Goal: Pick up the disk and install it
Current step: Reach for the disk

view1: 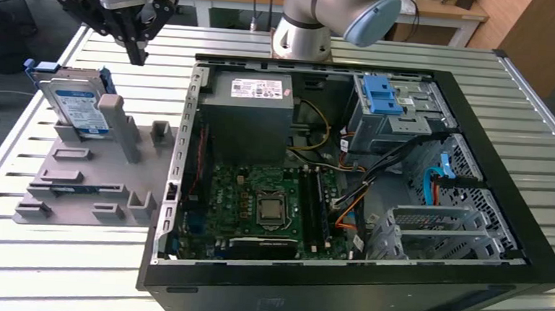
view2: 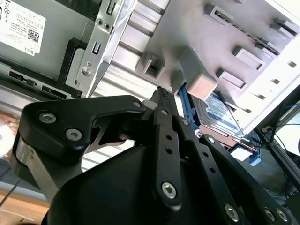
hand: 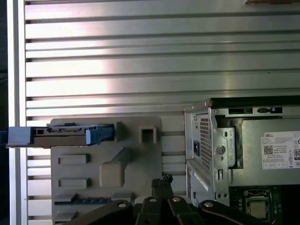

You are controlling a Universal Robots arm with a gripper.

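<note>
The disk (view1: 76,105) stands on edge in a slot at the back of a grey holder block (view1: 88,180), at the exterior view's left; it is silver with a white-and-blue label and a blue frame. My gripper (view1: 136,54) hangs above and behind the holder, a little toward the exterior view's right of the disk, with its fingers shut together on nothing. The first wrist view shows the disk (hand: 61,135) edge-on, apart from my gripper (hand: 163,180). In the second wrist view the disk (view2: 219,110) lies beyond my gripper (view2: 162,93).
An open black computer case (view1: 505,213) fills the middle and right of the slatted metal table (view1: 39,271). Inside are a grey power supply box (view1: 251,114), a metal cage with a blue latch (view1: 392,105), the motherboard (view1: 265,205) and loose cables. The arm's base (view1: 302,38) stands behind the case.
</note>
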